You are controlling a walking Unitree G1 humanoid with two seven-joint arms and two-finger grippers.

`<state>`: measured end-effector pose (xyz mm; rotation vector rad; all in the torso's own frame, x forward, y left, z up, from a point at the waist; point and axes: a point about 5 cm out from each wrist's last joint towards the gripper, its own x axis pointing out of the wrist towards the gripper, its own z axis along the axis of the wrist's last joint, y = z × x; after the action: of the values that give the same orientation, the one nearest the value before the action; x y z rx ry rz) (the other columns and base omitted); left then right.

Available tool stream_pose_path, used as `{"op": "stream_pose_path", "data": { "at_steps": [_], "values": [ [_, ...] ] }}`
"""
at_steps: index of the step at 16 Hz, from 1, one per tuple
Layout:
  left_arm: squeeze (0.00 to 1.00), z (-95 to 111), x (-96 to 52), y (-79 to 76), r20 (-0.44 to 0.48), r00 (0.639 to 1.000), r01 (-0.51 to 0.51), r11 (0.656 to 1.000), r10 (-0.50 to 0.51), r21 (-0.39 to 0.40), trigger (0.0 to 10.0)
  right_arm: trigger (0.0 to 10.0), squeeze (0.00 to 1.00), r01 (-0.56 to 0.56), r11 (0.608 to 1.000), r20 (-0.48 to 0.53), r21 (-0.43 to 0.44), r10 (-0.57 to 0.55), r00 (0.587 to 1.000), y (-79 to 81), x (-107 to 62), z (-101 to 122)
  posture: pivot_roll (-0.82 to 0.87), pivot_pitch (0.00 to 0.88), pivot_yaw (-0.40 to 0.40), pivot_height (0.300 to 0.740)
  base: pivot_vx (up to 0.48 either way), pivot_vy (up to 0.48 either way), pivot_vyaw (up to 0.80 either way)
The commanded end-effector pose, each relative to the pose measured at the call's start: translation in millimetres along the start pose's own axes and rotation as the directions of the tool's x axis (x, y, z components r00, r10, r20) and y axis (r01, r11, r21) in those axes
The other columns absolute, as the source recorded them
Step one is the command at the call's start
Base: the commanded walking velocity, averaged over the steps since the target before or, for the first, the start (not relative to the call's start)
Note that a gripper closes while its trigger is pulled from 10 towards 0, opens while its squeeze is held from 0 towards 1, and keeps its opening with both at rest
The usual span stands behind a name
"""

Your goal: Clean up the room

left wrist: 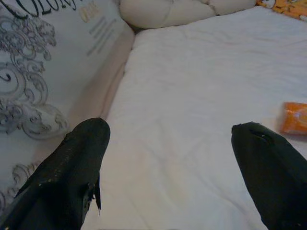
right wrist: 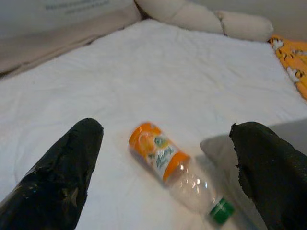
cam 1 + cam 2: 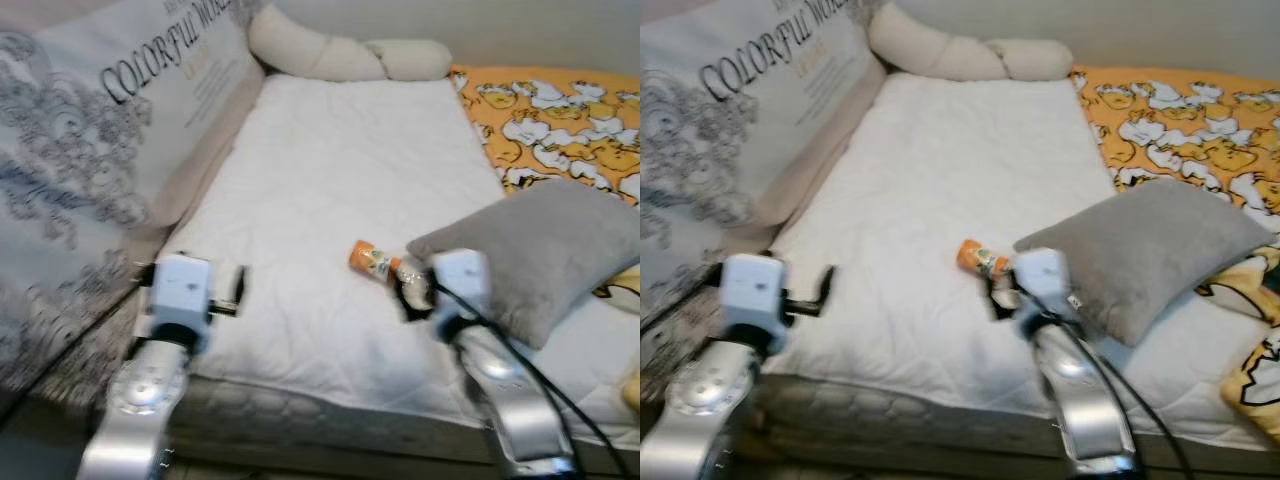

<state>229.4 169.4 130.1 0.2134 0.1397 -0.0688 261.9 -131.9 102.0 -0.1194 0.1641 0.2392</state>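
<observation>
Right gripper (image 2: pixel 165 165) wide open over the bottle (image 2: pixel 175 170) (not touching), left gripper (image 1: pixel 168 167) open too

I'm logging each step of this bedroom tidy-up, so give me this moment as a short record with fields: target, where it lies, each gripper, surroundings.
target: plastic bottle with orange label and green cap, nearly empty
position: lying on its side on the white mattress, cap end by the grey pillow
right gripper: open, fingers either side of the bottle, not touching it
left gripper: open, above bare mattress, holding nothing
surroundings: printed headboard cushion on the robot's left, cream bolster at the far end, orange duck-print blanket on the right
</observation>
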Motion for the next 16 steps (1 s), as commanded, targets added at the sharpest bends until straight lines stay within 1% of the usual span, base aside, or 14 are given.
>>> {"op": "stream_pose_path", "data": {
  "at_steps": [1,4,5,6,7,8,9,10,11,12,13,14,16],
  "values": [
    [0.90,4.1,1.4,-7.3,0.016,0.999,0.030,1.000,-0.030,-0.009,10.0,10.0,0.00,0.043,0.999,-0.013,-0.019,-0.043,0.999,-12.8,-2.9,-2.8,0.04,0.000,0.006,0.740,0.300,0.000,0.00],
    [0.90,4.2,1.2,-9.3,0.015,0.999,0.038,0.999,-0.038,-0.008,10.0,10.0,0.00,0.051,0.999,-0.022,-0.015,-0.052,0.998,-14.2,-3.8,-3.9,0.03,0.000,0.009,0.740,0.298,0.000,0.00],
    [0.88,4.0,0.7,-10.0,0.016,0.999,0.045,0.999,-0.045,-0.010,10.0,10.0,0.00,0.027,0.999,-0.057,-0.026,-0.028,0.998,-14.9,-4.0,-6.0,0.03,0.000,0.009,0.740,0.000,0.000,0.00],
    [0.87,3.7,0.6,-10.4,0.012,0.998,0.054,0.998,-0.054,-0.010,10.0,10.0,0.00,-0.003,0.999,-0.062,-0.046,0.000,0.998,-14.0,-3.9,-5.4,0.03,0.000,0.009,0.740,0.000,0.000,0.00],
    [0.85,3.6,0.6,-11.5,0.006,0.997,0.079,0.997,-0.079,0.001,10.0,10.0,0.00,-0.087,0.986,-0.107,-0.140,0.072,0.992,-13.0,-1.4,-6.9,0.03,0.000,0.013,0.740,0.000,0.000,0.00],
    [0.86,4.8,0.4,-14.4,0.007,0.991,0.132,0.991,-0.132,0.027,10.0,10.0,0.00,-0.133,0.965,-0.163,-0.226,0.097,0.982,-16.2,2.6,-10.1,0.03,0.000,0.014,0.740,0.000,0.000,0.00],
    [0.86,4.5,-0.2,-17.2,-0.010,0.983,0.185,0.982,-0.185,0.039,10.0,10.0,0.00,-0.164,0.961,-0.194,-0.223,0.121,0.973,-17.1,6.6,-11.8,0.03,0.000,0.015,0.740,0.000,0.000,0.00],
    [0.87,5.0,-0.9,-18.6,-0.017,0.974,0.225,0.973,-0.224,0.048,10.0,10.0,0.00,-0.179,0.952,-0.216,-0.246,0.126,0.968,-17.9,10.2,-13.2,0.03,0.000,0.014,0.740,0.000,0.000,0.00],
    [0.87,6.4,-2.0,-20.2,-0.029,0.958,0.286,0.956,-0.284,0.067,10.0,10.0,0.00,-0.194,0.940,-0.248,-0.280,0.124,0.961,-20.4,17.1,-14.8,0.03,0.000,0.014,0.740,0.000,0.000,0.00],
    [0.86,8.8,-3.3,-20.5,-0.038,0.939,0.344,0.935,-0.342,0.090,10.0,10.0,0.00,-0.200,0.937,-0.278,-0.287,0.118,0.953,-24.7,28.2,-15.6,0.04,0.000,0.017,0.740,0.000,0.000,0.00],
    [0.86,12.1,-3.6,-21.0,-0.049,0.915,0.403,0.909,-0.401,0.105,10.0,10.0,0.00,-0.212,0.925,-0.307,-0.315,0.112,0.945,-29.5,43.3,-15.0,0.04,0.000,0.023,0.740,0.000,0.000,0.00],
    [0.86,15.7,-4.5,-24.1,-0.061,0.879,0.476,0.869,-0.472,0.132,10.0,10.0,0.00,-0.219,0.913,-0.326,-0.343,0.103,0.940,-35.1,60.7,-12.3,0.05,0.000,0.026,0.740,0.000,0.000,0.00],
    [0.86,18.8,-4.8,-27.7,-0.082,0.836,0.548,0.818,-0.542,0.174,10.0,10.0,0.00,-0.246,0.884,-0.360,-0.398,0.096,0.928,-39.3,79.2,-8.7,0.06,0.009,0.036,0.740,0.000,0.000,0.00]
  ]
}}
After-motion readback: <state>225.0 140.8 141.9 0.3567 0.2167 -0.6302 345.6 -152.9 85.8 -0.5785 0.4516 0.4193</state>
